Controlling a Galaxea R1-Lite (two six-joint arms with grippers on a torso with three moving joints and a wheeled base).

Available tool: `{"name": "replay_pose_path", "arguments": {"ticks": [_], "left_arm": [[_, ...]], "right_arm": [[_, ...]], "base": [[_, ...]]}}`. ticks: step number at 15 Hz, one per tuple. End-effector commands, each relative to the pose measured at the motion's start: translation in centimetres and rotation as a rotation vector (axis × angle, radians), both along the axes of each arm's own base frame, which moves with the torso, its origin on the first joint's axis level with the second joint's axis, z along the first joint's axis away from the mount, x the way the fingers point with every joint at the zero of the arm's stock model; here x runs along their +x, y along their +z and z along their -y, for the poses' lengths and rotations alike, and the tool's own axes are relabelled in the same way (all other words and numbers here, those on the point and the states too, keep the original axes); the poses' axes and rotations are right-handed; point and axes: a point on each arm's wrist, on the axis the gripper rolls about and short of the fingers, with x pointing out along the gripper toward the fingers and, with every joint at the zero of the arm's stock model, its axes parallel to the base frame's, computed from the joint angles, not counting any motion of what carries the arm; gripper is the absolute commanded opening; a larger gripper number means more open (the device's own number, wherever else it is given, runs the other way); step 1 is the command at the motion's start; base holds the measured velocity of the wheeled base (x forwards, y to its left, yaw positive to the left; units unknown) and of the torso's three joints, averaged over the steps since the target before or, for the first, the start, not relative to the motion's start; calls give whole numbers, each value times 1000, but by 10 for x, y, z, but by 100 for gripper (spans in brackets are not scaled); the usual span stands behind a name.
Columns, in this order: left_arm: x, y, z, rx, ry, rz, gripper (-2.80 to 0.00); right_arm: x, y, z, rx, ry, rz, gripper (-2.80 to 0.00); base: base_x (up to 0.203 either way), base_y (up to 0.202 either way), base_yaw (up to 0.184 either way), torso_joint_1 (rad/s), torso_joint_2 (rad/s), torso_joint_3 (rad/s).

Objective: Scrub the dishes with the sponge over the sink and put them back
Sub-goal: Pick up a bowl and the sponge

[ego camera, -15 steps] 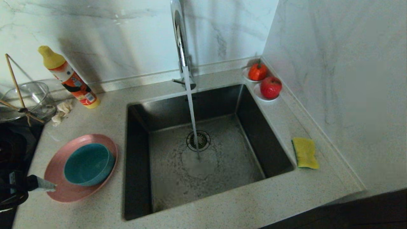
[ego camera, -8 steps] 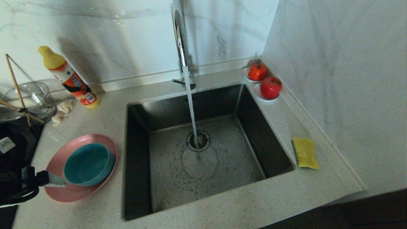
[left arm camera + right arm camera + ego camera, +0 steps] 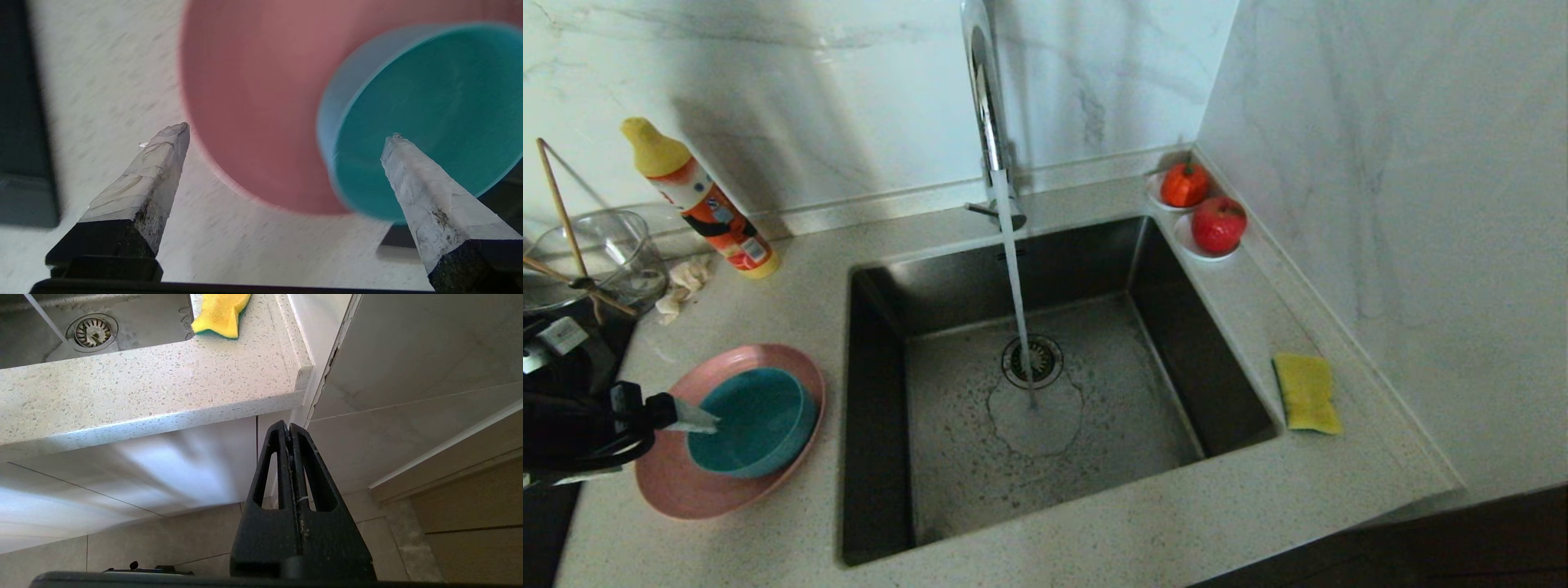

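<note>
The pink plate [image 3: 686, 486] lies on the counter left of the sink [image 3: 882, 408], and the teal bowl [image 3: 760, 425] sits in it. My left gripper [image 3: 690, 418] reaches in from the left, open, with one taped finger over the bowl's near rim. In the left wrist view the left gripper [image 3: 289, 131] straddles the bowl [image 3: 429, 102] edge and part of the plate [image 3: 253, 102], holding nothing. The yellow sponge [image 3: 1307, 392] lies on the counter right of the sink. My right gripper [image 3: 289, 426] hangs shut above counter height, just past the counter's front edge.
Water runs from the chrome tap [image 3: 988, 106] into the sink. A detergent bottle [image 3: 698, 200], a beige rag [image 3: 686, 282] and a glass bowl [image 3: 596, 253] with sticks stand at the back left. Two saucers with red fruit [image 3: 1201, 212] sit in the back right corner by the wall.
My left gripper has moved further in and to the right, from the plate's near edge to the teal bowl's rim. The right arm has not moved.
</note>
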Motion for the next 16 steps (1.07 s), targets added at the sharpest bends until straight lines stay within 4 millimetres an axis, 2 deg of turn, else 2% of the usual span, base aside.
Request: {"name": "replay_pose_path", "arguments": {"ticks": [1, 5, 16], "left_arm": [[16, -6, 2, -26, -14, -25, 0], [30, -3, 6, -51, -10, -14, 0], [55, -5, -2, 17, -7, -7, 0]], "right_arm": [[0, 0, 0, 0, 0, 0, -280], [0, 0, 0, 0, 0, 0, -280], [0, 0, 0, 0, 0, 0, -280]], "base": [[0, 0, 0, 0, 0, 0], [0, 0, 0, 0, 0, 0], [0, 0, 0, 0, 0, 0]]}}
